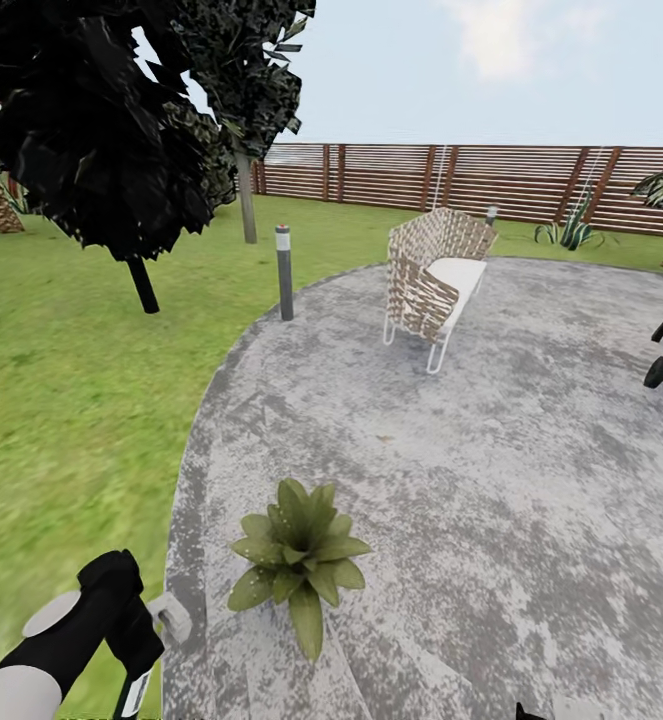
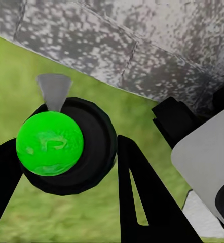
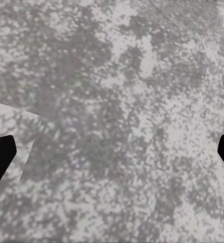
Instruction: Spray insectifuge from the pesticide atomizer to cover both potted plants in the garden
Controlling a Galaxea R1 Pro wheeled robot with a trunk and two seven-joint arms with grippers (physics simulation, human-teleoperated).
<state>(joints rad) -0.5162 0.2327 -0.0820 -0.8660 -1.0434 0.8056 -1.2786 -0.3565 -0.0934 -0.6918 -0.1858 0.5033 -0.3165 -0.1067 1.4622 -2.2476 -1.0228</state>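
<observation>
One potted plant (image 1: 299, 556) on patio (image 1: 491, 450), left jaws clamping pesticide atomizer (image 2: 66, 147)

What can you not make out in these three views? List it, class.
- Plant: its pot, hidden under the leaves in the head view.
- Atomizer: its body, seen end-on in the left wrist view behind a green ball.
- Right end effector: only fingertips at the right wrist view's edges.
</observation>
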